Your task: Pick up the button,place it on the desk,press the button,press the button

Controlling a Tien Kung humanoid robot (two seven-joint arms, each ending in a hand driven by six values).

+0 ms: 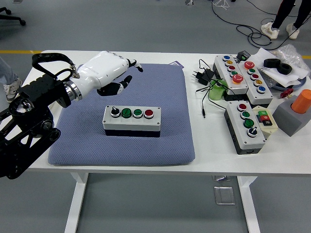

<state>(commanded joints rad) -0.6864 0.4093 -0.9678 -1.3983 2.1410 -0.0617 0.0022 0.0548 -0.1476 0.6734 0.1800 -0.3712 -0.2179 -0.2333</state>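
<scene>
Sitting flat near the middle of a blue-grey cushion mat [146, 87], the button box [131, 121] is a white-topped, dark-sided unit carrying a row of four controls: a black knob at the left, two green buttons, and a red button at the right. Nothing touches it. Above and to its left, the left robot hand [108, 73] hovers over the mat's far-left part, clear of the box, its white fingers loosely curled with one pointing outward, holding nothing. Its black arm comes in from the left edge. The mat lies on the white tabletop [204, 145]. At the far left sits a small tray [19, 109] partly hidden behind the arm. On the right lie several other button boxes [245, 126], black cables [206, 80], and an orange cylinder [301, 101] on a grey block.
</scene>
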